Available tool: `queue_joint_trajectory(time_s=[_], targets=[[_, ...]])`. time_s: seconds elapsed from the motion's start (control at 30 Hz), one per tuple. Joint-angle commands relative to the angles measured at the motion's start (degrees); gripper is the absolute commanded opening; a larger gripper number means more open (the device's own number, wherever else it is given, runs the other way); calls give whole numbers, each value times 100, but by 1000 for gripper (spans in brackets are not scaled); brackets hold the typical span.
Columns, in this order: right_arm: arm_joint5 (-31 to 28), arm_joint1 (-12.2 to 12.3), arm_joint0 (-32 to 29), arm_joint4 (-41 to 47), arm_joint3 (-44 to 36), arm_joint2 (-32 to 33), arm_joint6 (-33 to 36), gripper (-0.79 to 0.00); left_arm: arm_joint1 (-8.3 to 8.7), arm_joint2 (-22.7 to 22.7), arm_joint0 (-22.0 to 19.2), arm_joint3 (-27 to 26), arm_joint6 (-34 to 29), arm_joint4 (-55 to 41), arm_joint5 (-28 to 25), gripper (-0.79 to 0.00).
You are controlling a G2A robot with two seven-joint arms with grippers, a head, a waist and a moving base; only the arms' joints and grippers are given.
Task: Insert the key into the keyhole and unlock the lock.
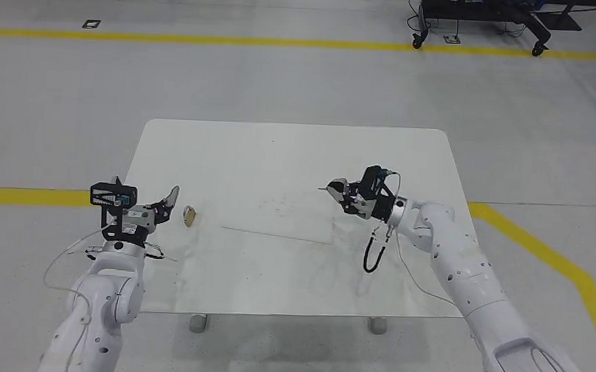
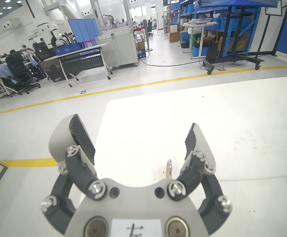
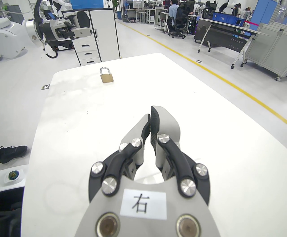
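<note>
So the lock (image 1: 190, 215) sits on the left side of the counter (image 1: 280, 145), right by the left gripper (image 1: 165, 202). That gripper's jaws are spread wide and empty. From its wrist cam the lock (image 2: 169, 167) shows edge-on, low inside the spread and close to one finger (image 2: 192, 143), not touching as far as I can tell.

The right gripper (image 1: 336, 193) is well apart, over the middle-right of the counter, jaws clenched. A thin sliver pokes out toward the lock. That's probably the key (image 1: 324, 188), but it's too small to swear by.

From the right wrist cam the lock (image 3: 106, 76) stands upright, shackle up, ahead and to the left of the right gripper (image 3: 152, 112) and far off. I can't see the keyhole. My guess is the left arm, being much nearer, grabs the lock first.
</note>
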Motion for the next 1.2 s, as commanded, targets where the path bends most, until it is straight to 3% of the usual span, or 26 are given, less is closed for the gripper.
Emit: queue_joint_trajectory(time_s=[0.0, 0.2, 0.27, 0.33, 0.4, 0.5, 0.57, 0.6, 0.9, 0.97, 1.17], targets=[[-1, 0, -1, 0, -2, 1, 0, -785, 0, 0, 0, 0, 0, 0, 0, 0], [-1, 0, -1, 0, -2, 1, 0, -785, -4, 5, -5, -14, 15, -47, -2, 0], [22, -2, -14, 10, -15, -3, 6, -785, -7, 116, 1, -83, -160, -342, -439, 0], [205, -21, -77, 50, -166, -65, 142, -785, -3, 113, -147, -123, -778, -1045, -957, 0], [551, -51, -131, 88, -316, -131, 338, -785, 33, 26, -401, -118, -1775, -1862, -1661, 0], [543, -90, -177, 376, -370, -214, 410, -785, 109, -40, -807, -72, -3312, -3053, -2608, 0], [329, -109, -193, 628, -360, -260, 347, -785, 147, -69, -1042, -26, -4018, -3459, -2725, 0], [-180, -110, -177, 724, -360, -358, 398, -785, 147, -69, -1042, -26, -4018, -3459, -2725, 0], [-180, -110, -177, 724, -360, -358, 398, -785, 145, 19, -992, 8, -4041, -3679, -2871, 0], [103, -121, -248, 706, -492, -381, 486, -785, 168, 47, -1015, 147, -4320, -4304, -3246, 0], [-276, -212, -311, 1744, -480, -589, 602, -785, 269, 246, -1453, 708, -5673, -6164, -3876, 0]])
